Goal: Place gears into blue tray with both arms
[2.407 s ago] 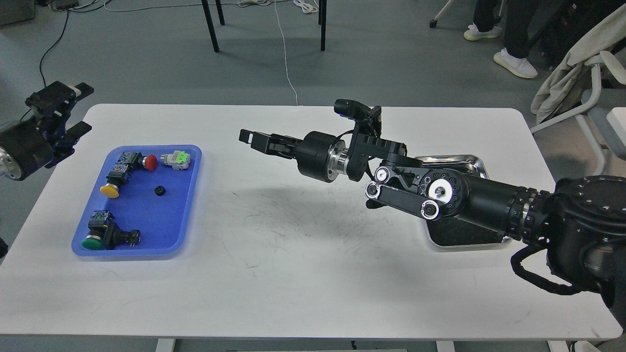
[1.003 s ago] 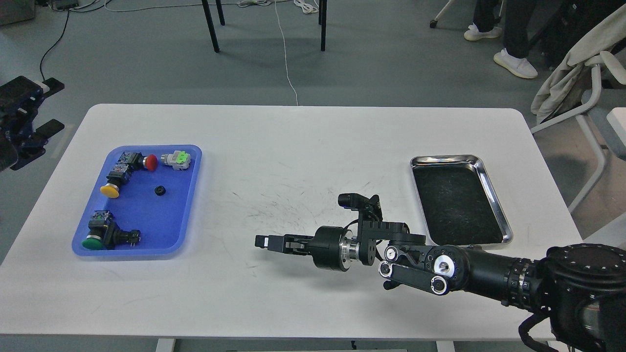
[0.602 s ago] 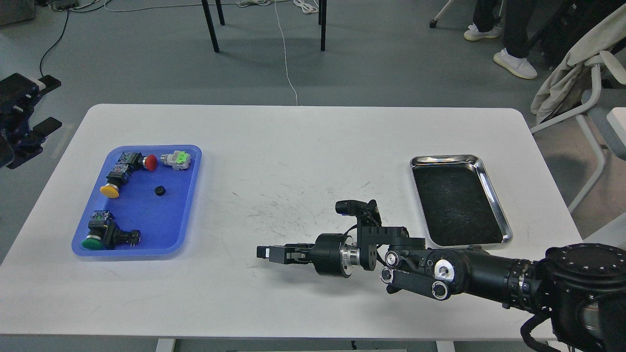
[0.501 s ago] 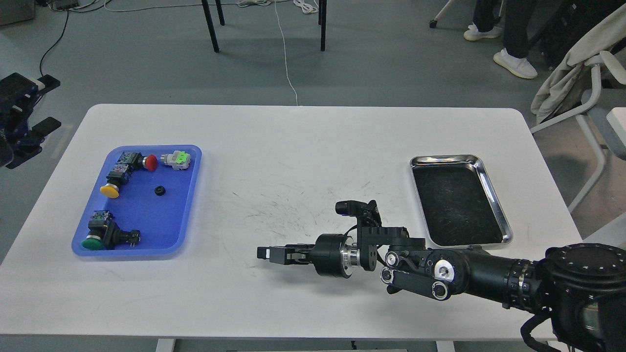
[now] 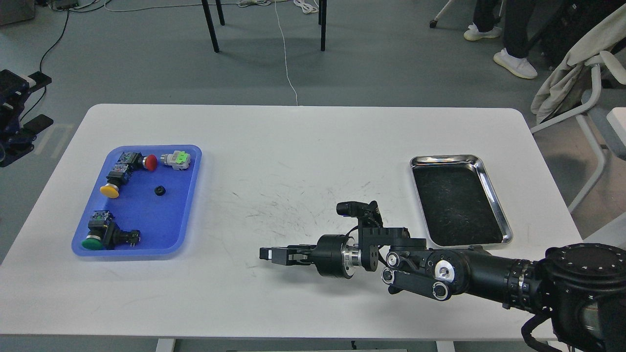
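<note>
Worktop [image 5: 303, 146], white, carries the blue tray [image 5: 188, 195] at 9 o'clock and a steel tray [image 5: 494, 195] at 3 o'clock. Right arm [image 5: 469, 274] enters from 4 o'clock; right pincer [image 5: 266, 253] points toward 9 o'clock over bare worktop, fingers slightly apart, nothing visible between them. Left pincer [image 5: 29, 100] sits at 10 o'clock off the worktop, fingers apart. One gear [image 5: 159, 190] lies mid-tray among push-buttons [image 5: 110, 183].

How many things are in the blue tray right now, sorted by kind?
In the blue tray:
Push-buttons: 3, capped red, yellow and green
Grey and green part: 1
Gear: 1
Total: 5
</note>
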### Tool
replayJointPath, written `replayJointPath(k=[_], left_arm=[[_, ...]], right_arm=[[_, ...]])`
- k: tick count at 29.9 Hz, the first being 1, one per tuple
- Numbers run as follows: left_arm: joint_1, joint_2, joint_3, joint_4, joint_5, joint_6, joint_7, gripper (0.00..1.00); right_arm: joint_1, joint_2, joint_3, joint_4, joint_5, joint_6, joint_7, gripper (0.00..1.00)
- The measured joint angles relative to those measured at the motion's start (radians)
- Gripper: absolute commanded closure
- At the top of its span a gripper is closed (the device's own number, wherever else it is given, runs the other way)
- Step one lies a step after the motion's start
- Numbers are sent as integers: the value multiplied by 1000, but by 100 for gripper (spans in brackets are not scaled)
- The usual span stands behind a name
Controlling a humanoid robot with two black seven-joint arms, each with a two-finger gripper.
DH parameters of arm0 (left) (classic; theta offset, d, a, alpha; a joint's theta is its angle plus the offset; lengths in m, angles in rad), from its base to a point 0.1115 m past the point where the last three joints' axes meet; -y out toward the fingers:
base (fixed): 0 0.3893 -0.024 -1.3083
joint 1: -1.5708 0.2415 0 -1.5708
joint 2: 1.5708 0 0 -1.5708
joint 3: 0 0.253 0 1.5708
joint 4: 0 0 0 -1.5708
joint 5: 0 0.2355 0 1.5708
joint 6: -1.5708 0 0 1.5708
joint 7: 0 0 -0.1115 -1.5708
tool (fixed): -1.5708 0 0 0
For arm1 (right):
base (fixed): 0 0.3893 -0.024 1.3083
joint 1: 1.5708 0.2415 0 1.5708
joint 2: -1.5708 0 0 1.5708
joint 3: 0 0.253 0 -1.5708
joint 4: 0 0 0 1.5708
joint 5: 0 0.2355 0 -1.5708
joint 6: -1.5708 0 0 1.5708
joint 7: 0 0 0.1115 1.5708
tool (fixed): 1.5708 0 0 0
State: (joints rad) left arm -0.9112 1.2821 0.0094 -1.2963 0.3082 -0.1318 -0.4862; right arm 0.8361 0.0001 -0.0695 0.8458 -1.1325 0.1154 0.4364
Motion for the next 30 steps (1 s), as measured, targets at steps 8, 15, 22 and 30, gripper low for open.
replayJointPath(k=[8, 15, 22, 30], left_arm=[[0, 0, 0, 0, 0, 0, 0, 1], [0, -1, 0, 0, 0, 0, 0, 1], [0, -1, 2, 0, 0, -1, 0, 1], [-16, 14, -21, 0, -13, -26, -3, 1]], right_arm=[[0, 0, 4, -15, 2, -9, -2, 60], [0, 0, 26, -23, 10, -15, -4, 38], [8, 0, 140, -27, 16, -8, -5, 34], [51, 0, 289, -27, 60, -3, -6, 31]])
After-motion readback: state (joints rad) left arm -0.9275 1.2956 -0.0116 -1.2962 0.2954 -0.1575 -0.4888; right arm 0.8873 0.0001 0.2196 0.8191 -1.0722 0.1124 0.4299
